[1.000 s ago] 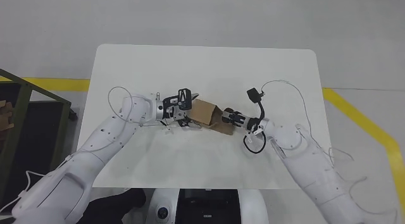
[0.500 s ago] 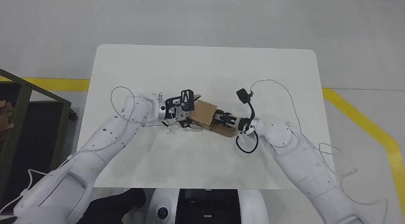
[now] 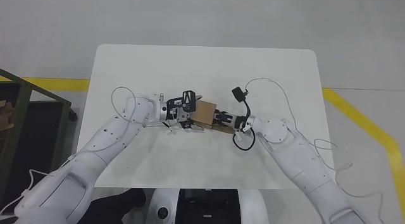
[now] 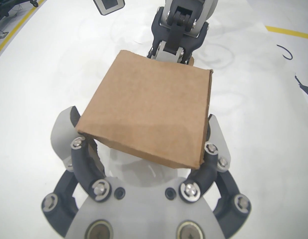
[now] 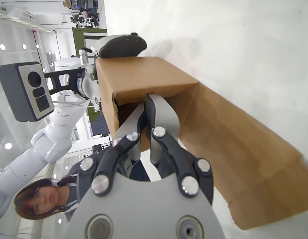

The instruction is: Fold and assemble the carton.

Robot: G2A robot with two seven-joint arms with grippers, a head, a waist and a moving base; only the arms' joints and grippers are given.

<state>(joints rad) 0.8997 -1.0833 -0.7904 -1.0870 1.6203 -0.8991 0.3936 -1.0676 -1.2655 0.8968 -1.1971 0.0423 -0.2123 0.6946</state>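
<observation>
Over the last second the left gripper (image 4: 140, 121) has edged a little to the right. The right arm has come in more strongly from the other side, driving its gripper (image 5: 147, 100) toward the carton (image 3: 204, 112). That suggests an end flap is being tucked or the tube squared up, with the end not yet closed.

The left gripper's fingers are spread wide around the carton's near end, one finger on each side. The carton sits near the middle of the table (image 3: 126, 66), between the two grippers, with a long flap hanging open at its right end. The right gripper's fingers are pressed together and their tips poke into that open end. I cannot tell whether they pinch an inner flap.
</observation>
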